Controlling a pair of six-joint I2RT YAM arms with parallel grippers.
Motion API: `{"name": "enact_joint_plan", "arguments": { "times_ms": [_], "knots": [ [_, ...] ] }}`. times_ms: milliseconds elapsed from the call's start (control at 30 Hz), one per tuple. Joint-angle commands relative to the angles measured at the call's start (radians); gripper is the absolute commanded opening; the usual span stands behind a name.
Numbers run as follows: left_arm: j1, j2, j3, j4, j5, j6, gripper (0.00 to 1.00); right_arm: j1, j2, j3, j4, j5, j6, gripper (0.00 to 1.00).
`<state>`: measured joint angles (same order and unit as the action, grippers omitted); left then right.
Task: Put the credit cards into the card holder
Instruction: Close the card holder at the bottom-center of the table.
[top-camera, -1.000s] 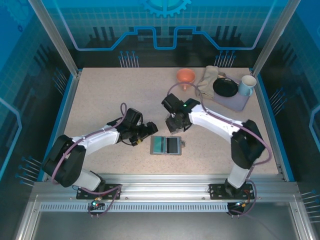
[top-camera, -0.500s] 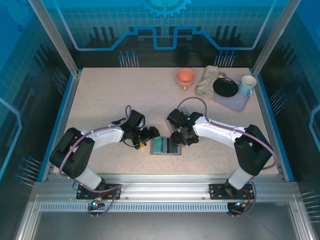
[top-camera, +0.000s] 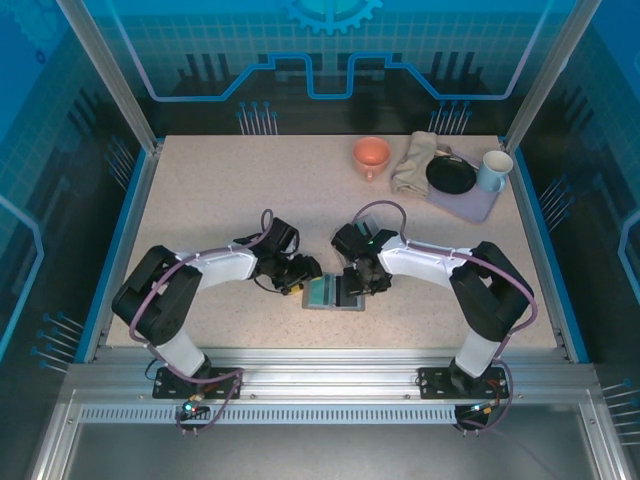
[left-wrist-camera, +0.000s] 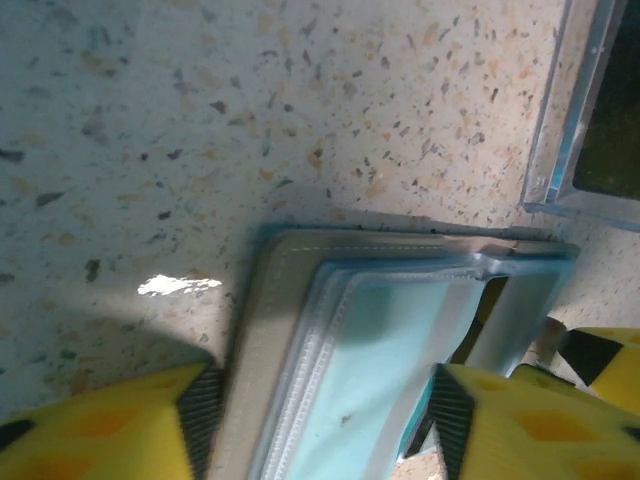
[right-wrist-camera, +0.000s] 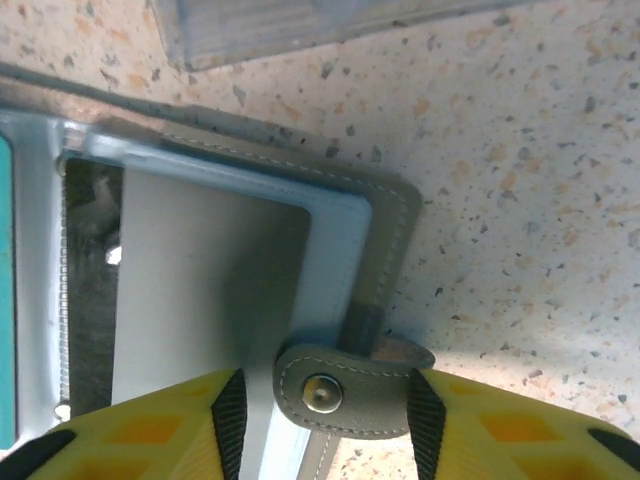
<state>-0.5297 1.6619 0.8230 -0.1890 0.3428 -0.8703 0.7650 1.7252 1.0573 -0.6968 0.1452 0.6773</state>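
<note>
1. The card holder (top-camera: 331, 301) lies open and flat on the worktop (top-camera: 220, 190), close to the middle of its near edge.
2. Its left pocket holds a teal-green card (top-camera: 321, 291). The right wrist view shows a grey panel (right-wrist-camera: 210, 290) in the right pocket; I cannot tell whether this is a card or the pocket's window.
3. The holder's long axis runs left to right, along the near edge. Its snap tab (right-wrist-camera: 350, 385) sticks out from the right end.
4. The left gripper (top-camera: 308, 279) sits over the holder's left end with its jaws wide apart, clamping nothing visible.
5. The right gripper (top-camera: 358, 284) sits over the right end with its jaws parted either side of the tab. I cannot tell whether they touch it.
6. A clear plastic case (left-wrist-camera: 585, 110) lies just beside the holder.
7. At the far right corner, a lavender tray (top-camera: 478, 207) carries a dark bowl (top-camera: 451, 176) and a pale blue mug (top-camera: 493, 170). An orange cup (top-camera: 371, 153) stands near the far edge.
</note>
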Motion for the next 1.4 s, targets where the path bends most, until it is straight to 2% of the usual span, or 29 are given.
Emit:
{"name": "enact_joint_plan", "arguments": {
  "times_ms": [0,133,267,833,933,1200,1367],
  "knots": [
    [-0.025,0.011,0.024,0.024,0.061,0.009,0.51,-0.004,0.013,-0.017,0.025,-0.021,0.008,0.42],
    [-0.029,-0.028,0.023,0.035,0.061,0.011,0.44,-0.006,0.007,-0.025,0.029,-0.018,0.011,0.34],
    [-0.029,-0.044,0.023,0.06,0.09,0.007,0.39,-0.007,-0.01,-0.033,0.029,-0.01,0.015,0.32],
    [-0.029,-0.023,0.033,0.105,0.141,-0.006,0.13,0.004,-0.086,-0.016,-0.097,0.129,0.018,0.62],
    [-0.029,-0.024,0.032,0.103,0.141,-0.001,0.08,0.012,-0.081,-0.016,-0.122,0.152,0.029,0.62],
    [-0.028,-0.04,0.046,0.059,0.124,0.026,0.0,0.022,-0.083,-0.032,-0.152,0.177,0.05,0.46],
    [-0.028,-0.052,0.068,0.01,0.114,0.053,0.0,0.019,-0.095,-0.035,-0.158,0.197,0.056,0.25]
  ]
}}
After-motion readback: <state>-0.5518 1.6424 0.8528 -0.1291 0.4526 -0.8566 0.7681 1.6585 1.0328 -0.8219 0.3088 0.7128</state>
